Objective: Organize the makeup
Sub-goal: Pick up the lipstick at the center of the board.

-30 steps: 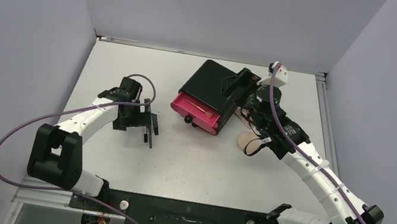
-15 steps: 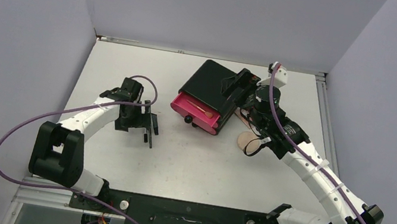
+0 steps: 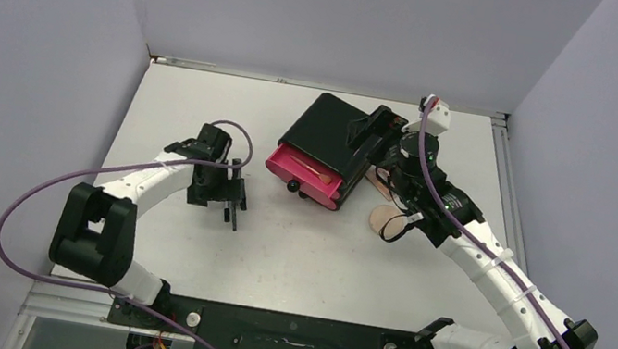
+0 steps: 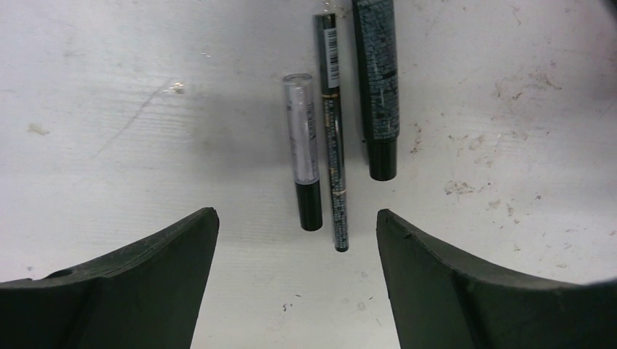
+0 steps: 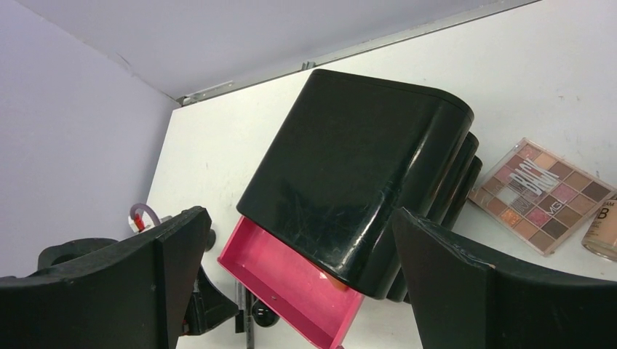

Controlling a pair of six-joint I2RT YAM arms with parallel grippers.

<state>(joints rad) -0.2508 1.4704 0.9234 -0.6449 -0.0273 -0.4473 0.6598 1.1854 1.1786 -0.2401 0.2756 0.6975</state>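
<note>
Left claw [image 4: 296, 216]: jaws spread wide with nothing between them, hanging over the white table [image 4: 109, 109].
Makeup at left claw: three sticks lie side by side just ahead of the fingertips: a clear tube with black cap [image 4: 302, 138], a thin black pencil [image 4: 333, 145] and a thicker black tube [image 4: 377, 80]. All are apart from both fingers.
Room at left claw: bare table lies to either side of the sticks.
Right claw [image 5: 298, 214]: jaws wide and holding nothing, above the black cabinet [image 5: 356, 174].
Edges at right claw: the cabinet's rounded top edge runs across the gap between the fingers. The pink drawer [image 5: 291, 291] stands pulled out below and left of the claw.
Right wrist only: an eyeshadow palette [image 5: 542, 196] and a tan tube [image 5: 604, 233] lie on the table to the claw's right.
Top view only: an orange-handled brush [image 3: 315, 172] lies in the drawer, and a round peach disc [image 3: 385, 217] sits beside the right arm.
</note>
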